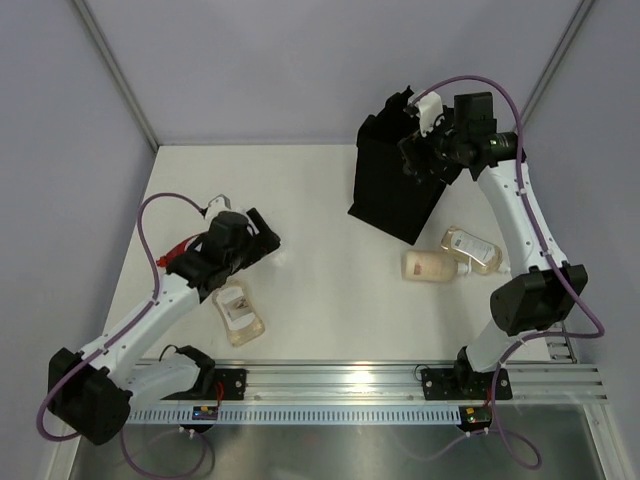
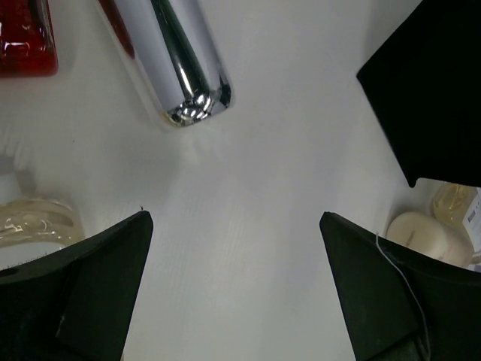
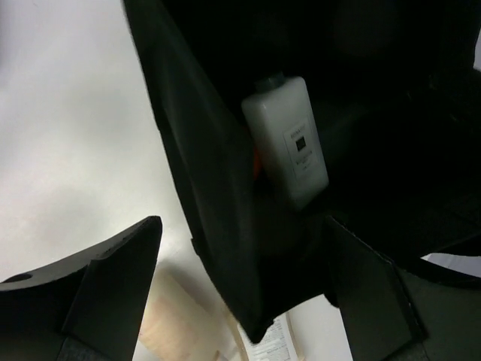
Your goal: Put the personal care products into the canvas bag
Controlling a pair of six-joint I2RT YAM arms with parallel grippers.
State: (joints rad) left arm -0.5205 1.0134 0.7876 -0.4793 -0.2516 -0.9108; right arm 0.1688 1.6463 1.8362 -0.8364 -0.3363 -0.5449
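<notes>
My right claw (image 1: 425, 150) hangs released over the canvas bag (image 1: 392, 200). If I lift carelessly, a finger could catch the fabric wall and tip the bag onto the beige bottle (image 1: 430, 265) just beside it. Only the right wrist view shows the white bottle (image 3: 289, 143) inside. My left claw (image 2: 235, 218), also released, is near the silver cylinder (image 2: 180, 60), which may roll on the counter (image 2: 248, 150) if nudged.
</notes>
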